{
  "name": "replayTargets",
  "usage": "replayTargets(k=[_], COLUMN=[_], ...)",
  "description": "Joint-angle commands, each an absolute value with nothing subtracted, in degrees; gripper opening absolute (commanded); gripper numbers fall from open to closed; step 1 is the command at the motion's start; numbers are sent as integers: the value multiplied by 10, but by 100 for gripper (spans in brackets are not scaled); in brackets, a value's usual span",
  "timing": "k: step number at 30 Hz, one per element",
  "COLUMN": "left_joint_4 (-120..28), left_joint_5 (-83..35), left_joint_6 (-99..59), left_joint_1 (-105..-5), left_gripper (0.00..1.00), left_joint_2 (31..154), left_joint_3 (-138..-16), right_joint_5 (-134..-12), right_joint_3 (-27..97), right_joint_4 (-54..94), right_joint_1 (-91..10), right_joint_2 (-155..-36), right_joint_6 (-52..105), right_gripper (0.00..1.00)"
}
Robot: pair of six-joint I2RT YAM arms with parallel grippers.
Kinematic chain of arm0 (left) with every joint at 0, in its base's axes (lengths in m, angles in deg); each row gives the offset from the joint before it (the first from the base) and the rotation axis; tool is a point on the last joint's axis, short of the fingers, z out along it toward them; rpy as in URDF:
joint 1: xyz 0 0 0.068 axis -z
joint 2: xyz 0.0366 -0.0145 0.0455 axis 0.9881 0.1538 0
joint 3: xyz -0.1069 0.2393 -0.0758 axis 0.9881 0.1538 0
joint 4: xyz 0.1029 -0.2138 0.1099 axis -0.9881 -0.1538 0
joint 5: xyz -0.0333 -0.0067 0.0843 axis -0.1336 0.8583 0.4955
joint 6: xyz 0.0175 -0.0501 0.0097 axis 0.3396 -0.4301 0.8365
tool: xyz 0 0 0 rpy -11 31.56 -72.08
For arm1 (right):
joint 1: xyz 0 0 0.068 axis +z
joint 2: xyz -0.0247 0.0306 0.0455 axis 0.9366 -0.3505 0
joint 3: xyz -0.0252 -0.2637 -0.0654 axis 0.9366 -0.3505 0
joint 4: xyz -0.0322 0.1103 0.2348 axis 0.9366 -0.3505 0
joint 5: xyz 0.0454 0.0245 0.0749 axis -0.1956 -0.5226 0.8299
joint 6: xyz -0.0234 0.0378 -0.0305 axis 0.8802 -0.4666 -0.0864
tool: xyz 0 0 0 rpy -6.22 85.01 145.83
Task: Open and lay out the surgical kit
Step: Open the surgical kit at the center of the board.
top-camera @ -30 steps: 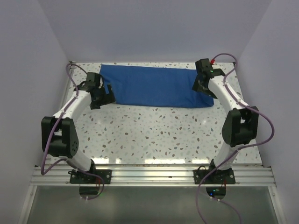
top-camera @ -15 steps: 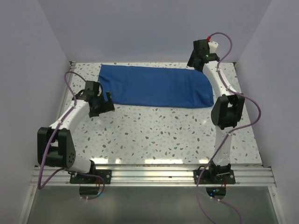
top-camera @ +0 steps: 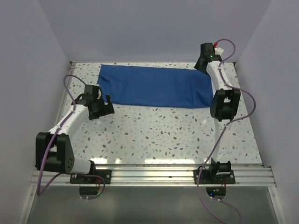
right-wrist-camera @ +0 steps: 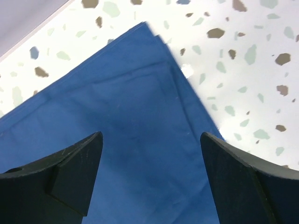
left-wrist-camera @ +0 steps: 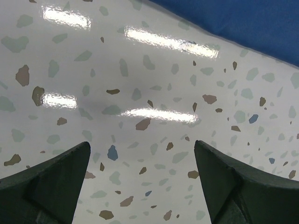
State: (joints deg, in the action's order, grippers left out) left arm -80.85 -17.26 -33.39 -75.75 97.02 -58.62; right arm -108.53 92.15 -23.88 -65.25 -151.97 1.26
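Observation:
The royal-blue cloth wrap (top-camera: 156,86) lies folded in a long rectangle across the far half of the table. My right gripper (top-camera: 204,64) hangs open above its far right corner; the right wrist view shows that corner (right-wrist-camera: 140,116) between the spread fingers, with nothing held. My left gripper (top-camera: 103,106) is open and empty over bare table just in front of the cloth's near left corner; the left wrist view shows only a strip of the cloth (left-wrist-camera: 243,23) at the top. The steel tray, scissors, forceps and tweezers are not in view.
The speckled white table (top-camera: 159,135) is enclosed by pale walls at the back and on both sides. A metal rail (top-camera: 149,175) carrying the arm bases runs along the near edge.
My right arm first swung back and stretched toward the far right corner, then came down there. My left gripper has drifted a little toward the near left.

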Motion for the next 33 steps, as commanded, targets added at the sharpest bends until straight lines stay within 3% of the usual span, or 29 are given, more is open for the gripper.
replayTargets(k=[1,11,30,33], left_joint_4=[-757,-745,-772,-774], left_joint_5=[-180,-167,-133,-132], left_joint_6=[-331,-361,-370,-370], left_joint_1=[-754,-754,-754,-754], left_gripper=[97,97,97,97], left_joint_2=[951,1003,1008,1015], left_joint_3=[-570,-591,-595,-604], right_joint_5=[-1070,-1039,-1060,-1069], right_joint_3=[951,992,1036,1025], right_joint_4=[-226,-210,-170,-167], right_joint_1=[-675,-694,-709,-712], right_joint_2=[-1539,-1602,-1673,-1667], right_joint_6=[4,-11,-50,-49], right_gripper=[88,80,75,69])
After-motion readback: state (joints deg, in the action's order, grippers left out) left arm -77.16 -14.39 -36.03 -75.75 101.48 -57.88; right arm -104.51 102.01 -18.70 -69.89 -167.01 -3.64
